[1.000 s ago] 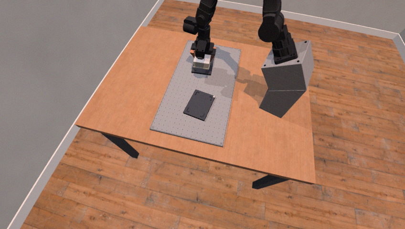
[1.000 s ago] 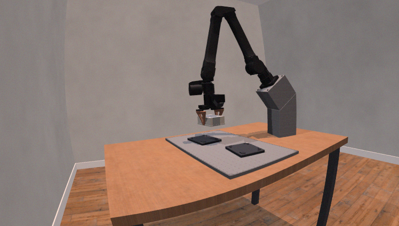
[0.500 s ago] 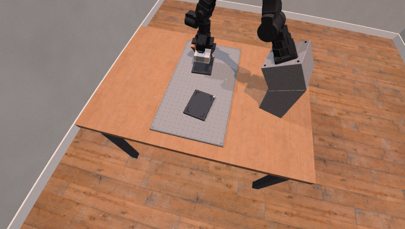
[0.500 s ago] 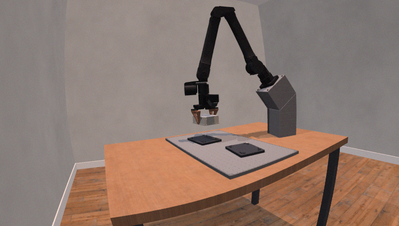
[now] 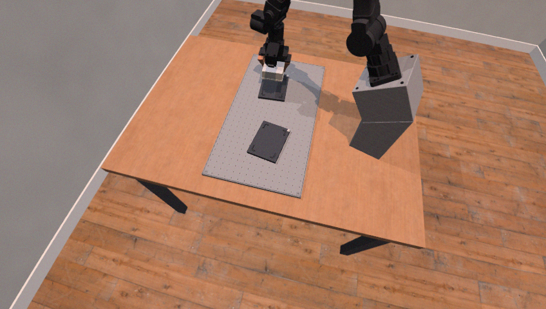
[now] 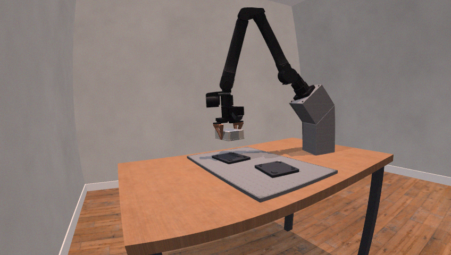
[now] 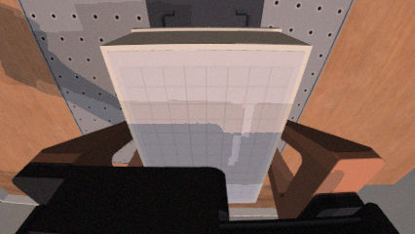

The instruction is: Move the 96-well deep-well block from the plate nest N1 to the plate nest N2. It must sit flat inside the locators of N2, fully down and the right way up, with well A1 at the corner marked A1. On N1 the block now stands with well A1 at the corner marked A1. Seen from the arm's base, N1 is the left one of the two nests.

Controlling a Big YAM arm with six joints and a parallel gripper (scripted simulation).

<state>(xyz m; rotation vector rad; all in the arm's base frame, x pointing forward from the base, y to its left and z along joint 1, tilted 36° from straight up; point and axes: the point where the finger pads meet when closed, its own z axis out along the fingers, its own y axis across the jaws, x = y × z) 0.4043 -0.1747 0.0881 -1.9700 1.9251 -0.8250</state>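
Here's the gripper (image 6: 228,126), clamped on the deep-well block (image 6: 230,134) and holding it in the air, well above the desk (image 6: 164,192). Brown fingers press the block's two long sides, jaws standing wide around it. The block is a pale, boxy thing, flat and level, its top a grid of square wells in the wrist view, cream rim all round.

Below it, on the far side of the grey perforated board (image 5: 244,152), sits the dark plate nest N2 (image 5: 272,91) — nothing in it, its small corner locators showing. The block hangs over N2's far edge in the top view, not touching it.

Nearer on the same board lies plate nest N1 (image 5: 268,141), also bare: a flat black rectangle, slightly turned on the board, with a pale mark at one corner (image 5: 287,131).

The board is matte grey, dotted with rows of holes. The desk is warm orange wood with dark legs. To the right, the arm rises from an angular grey pedestal (image 6: 325,138).
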